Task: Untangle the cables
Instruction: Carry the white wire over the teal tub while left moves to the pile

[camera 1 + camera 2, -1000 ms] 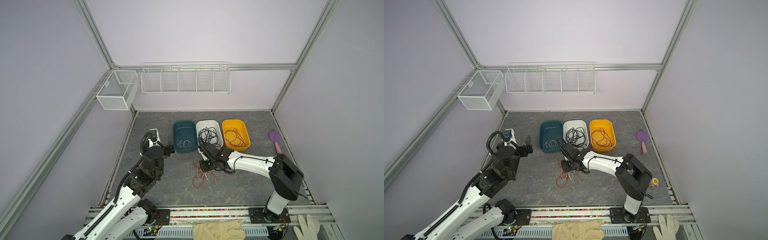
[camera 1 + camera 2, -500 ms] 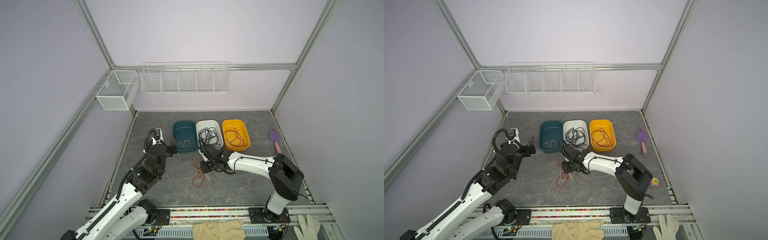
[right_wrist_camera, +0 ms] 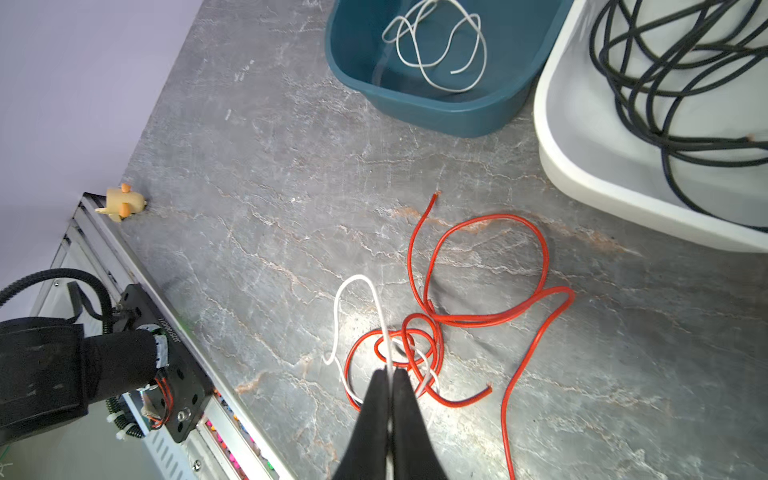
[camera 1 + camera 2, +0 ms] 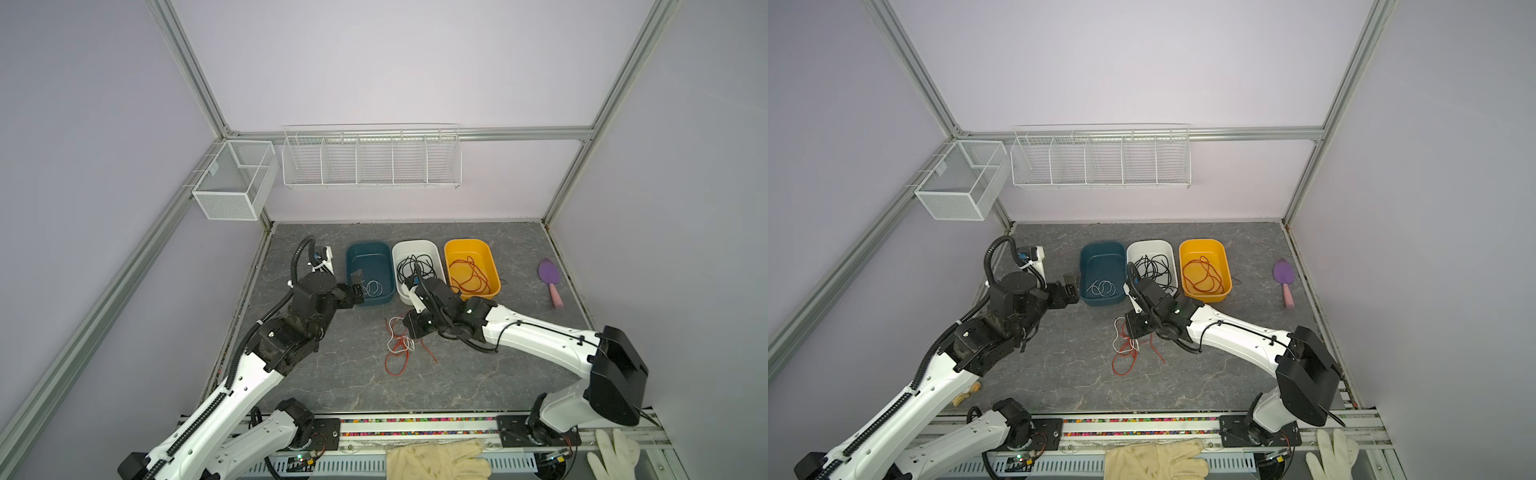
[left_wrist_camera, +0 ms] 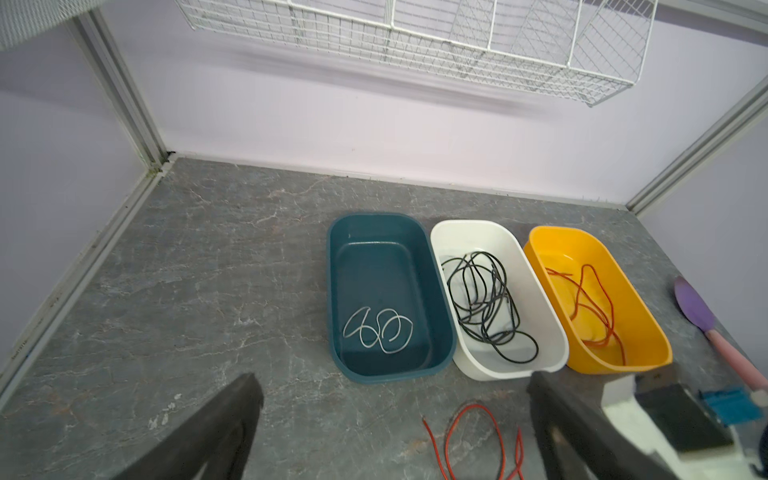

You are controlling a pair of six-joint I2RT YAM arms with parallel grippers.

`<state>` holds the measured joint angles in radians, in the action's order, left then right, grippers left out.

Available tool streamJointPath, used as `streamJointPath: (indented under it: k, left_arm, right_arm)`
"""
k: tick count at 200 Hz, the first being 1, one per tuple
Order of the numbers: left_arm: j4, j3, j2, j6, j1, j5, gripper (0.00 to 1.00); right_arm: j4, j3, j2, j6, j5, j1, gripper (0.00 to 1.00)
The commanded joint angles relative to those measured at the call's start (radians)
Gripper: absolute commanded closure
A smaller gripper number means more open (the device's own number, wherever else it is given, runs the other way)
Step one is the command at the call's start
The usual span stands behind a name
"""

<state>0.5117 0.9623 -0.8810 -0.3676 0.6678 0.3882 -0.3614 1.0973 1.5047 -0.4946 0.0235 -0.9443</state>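
The right gripper [image 3: 390, 374] pinches the white cable [image 3: 357, 277] where it crosses the red cable [image 3: 545, 262]; the left gripper [image 5: 395, 380] hangs spread, well apart

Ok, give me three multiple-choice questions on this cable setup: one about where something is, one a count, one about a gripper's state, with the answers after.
1. In both top views, which bin of the row holds the black cables? A) the left one B) the middle one C) the right one
2. How many cable colours are in the loose tangle? A) one B) three C) two
3. The right gripper is: A) shut on the white cable B) wide open C) shut on nothing

Answers: B, the white bin, between the teal bin and the yellow bin, holds them; C, only red-orange and white strands cross there; A, the right wrist view shows it closed on that strand.
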Motion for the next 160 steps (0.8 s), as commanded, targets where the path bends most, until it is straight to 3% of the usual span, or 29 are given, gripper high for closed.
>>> streamJointPath:
  k: [1, 63, 160]
  left_arm:
    - [0.067, -0.023, -0.001, -0.01, 0.003, -0.075, 0.0]
    - [0.182, -0.059, -0.013, 0.007, 0.003, -0.115, 0.0]
    - [0.147, -0.197, 0.122, -0.223, 0.003, -0.266, 0.0]
  right_arm:
    - [-0.019, 0.015, -0.029, 0.023, 0.01, -0.007, 0.93]
    - [-0.041, 0.055, -0.133, 0.046, 0.018, -0.007, 0.93]
    - [-0.113, 0.176, -0.224, 0.086, -0.022, -0.007, 0.93]
